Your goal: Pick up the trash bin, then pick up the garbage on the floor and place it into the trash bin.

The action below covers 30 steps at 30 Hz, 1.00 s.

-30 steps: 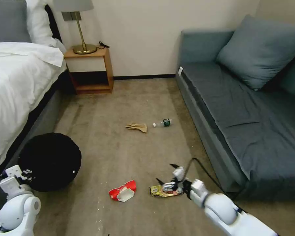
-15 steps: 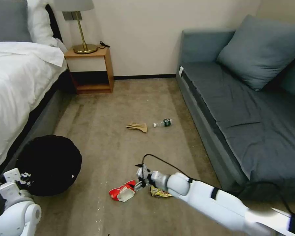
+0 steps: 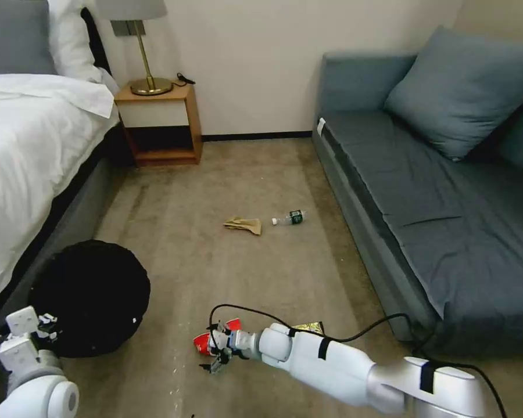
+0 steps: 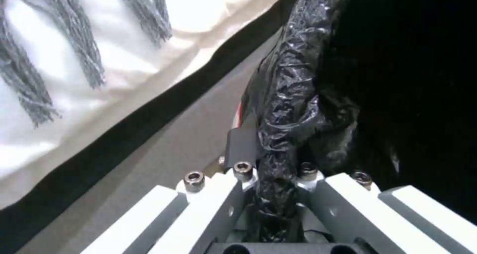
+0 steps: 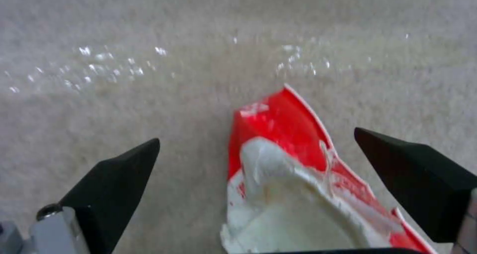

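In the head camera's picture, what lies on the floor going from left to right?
Trash bin, held at its rim by the left tool → red-and-white wrapper with the open right tool over it → tan crumpled paper → small clear bottle → gold-brown snack wrapper.

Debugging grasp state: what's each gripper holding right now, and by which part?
Left gripper is shut on the trash bin, clamping its bag-covered rim. Right gripper is open, straddling the red-and-white wrapper on the carpet, holding nothing.
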Tool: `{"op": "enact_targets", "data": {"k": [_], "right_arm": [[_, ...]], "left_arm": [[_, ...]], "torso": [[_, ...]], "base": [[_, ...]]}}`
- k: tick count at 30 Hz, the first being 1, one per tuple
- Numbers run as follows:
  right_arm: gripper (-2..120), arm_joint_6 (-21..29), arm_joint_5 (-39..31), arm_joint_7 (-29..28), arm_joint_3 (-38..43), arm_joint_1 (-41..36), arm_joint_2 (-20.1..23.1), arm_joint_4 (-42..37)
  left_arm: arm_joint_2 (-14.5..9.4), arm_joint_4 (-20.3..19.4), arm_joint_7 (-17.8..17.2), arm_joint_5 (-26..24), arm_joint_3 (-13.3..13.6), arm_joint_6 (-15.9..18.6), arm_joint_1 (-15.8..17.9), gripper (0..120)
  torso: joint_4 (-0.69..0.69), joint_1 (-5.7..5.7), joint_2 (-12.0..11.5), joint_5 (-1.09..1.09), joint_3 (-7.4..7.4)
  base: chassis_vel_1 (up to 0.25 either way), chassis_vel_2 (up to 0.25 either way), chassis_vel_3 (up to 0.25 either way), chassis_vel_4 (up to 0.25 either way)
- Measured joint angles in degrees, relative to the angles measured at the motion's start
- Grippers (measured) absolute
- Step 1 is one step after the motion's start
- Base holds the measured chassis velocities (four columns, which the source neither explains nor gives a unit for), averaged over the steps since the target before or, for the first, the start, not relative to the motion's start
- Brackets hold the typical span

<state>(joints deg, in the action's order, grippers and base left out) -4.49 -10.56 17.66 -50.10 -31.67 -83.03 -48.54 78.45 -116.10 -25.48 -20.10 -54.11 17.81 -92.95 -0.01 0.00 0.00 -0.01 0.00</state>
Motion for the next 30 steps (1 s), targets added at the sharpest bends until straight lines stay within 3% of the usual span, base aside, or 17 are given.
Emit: {"op": "enact_targets", "data": {"k": [17, 22, 25, 27, 30], "right_arm": [[95, -1.2, 5.1, 0.6, 3.6, 0.6, -2.9, 7.7], [78, -1.9, 5.4, 2.4, 4.2, 0.6, -2.5, 8.1], [61, -2.1, 5.4, 2.7, 4.7, 0.4, -1.9, 7.7], [60, -2.1, 5.4, 2.7, 4.8, 0.4, -1.9, 7.6], [42, -2.1, 5.4, 2.7, 5.2, -0.1, -1.4, 6.9]], "left_arm": [[0.1, 0.0, -0.2, -0.5, 0.0, -0.7, 0.1, 1], [-0.2, 0.3, -0.6, -1.2, -0.1, -0.8, 0.2, 1], [-0.2, 0.6, -0.7, -1.3, -0.1, -1.0, 0.4, 1], [-0.2, 0.7, -0.7, -1.3, -0.1, -1.0, 0.5, 1], [-0.2, 1.6, -0.7, -1.1, 0.1, -1.7, 0.5, 1]], "torso": [[0.00, 0.00, 0.0, 0.01, 0.00], [0.01, 0.00, 0.0, 0.01, 0.00], [0.01, 0.00, 0.0, 0.01, 0.00], [0.01, 0.00, 0.0, 0.01, 0.00], [0.00, 0.00, 0.0, 0.01, 0.00]], "base": [[0.000, 0.000, 0.000, 0.000], [0.000, 0.000, 0.000, 0.000], [0.000, 0.000, 0.000, 0.000], [0.000, 0.000, 0.000, 0.000], [0.000, 0.000, 0.000, 0.000]]}}
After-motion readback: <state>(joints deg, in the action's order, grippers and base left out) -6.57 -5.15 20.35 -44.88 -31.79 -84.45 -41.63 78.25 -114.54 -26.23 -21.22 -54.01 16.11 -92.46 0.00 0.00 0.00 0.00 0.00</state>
